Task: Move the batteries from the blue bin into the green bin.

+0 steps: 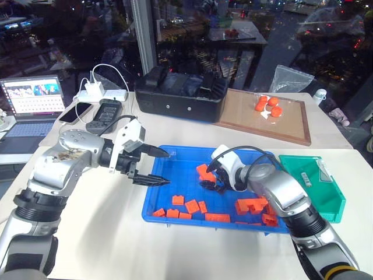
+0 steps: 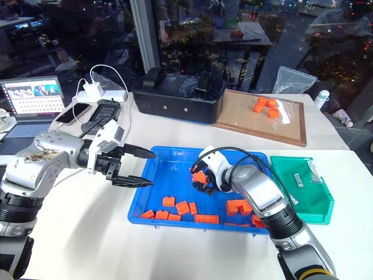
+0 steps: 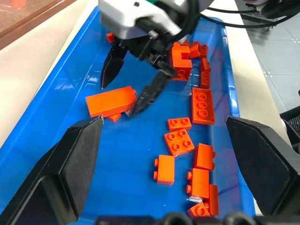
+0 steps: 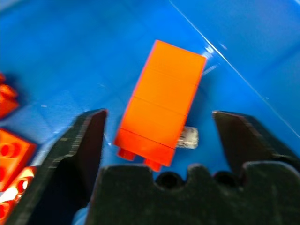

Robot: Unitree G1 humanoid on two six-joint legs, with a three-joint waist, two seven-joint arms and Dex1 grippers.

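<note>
The blue bin (image 1: 148, 214) lies in front of me with several orange bricks scattered in it. My right gripper (image 1: 208, 182) is down inside it, open, its fingers standing either side of a long orange brick (image 4: 161, 105). From under that brick the silver end of a battery (image 4: 189, 137) pokes out. My left gripper (image 1: 168, 168) hovers open over the bin's left edge, holding nothing. The green bin (image 1: 332, 201) sits to the right of the blue one, with two slim silver-grey batteries (image 2: 298, 181) lying in it.
A black case (image 1: 180, 96) stands behind the blue bin. A wooden board (image 1: 291, 125) with orange pieces lies at the back right. A laptop (image 1: 32, 102), a phone and chargers are at the far left, and a plastic bag (image 1: 290, 79) is at the back.
</note>
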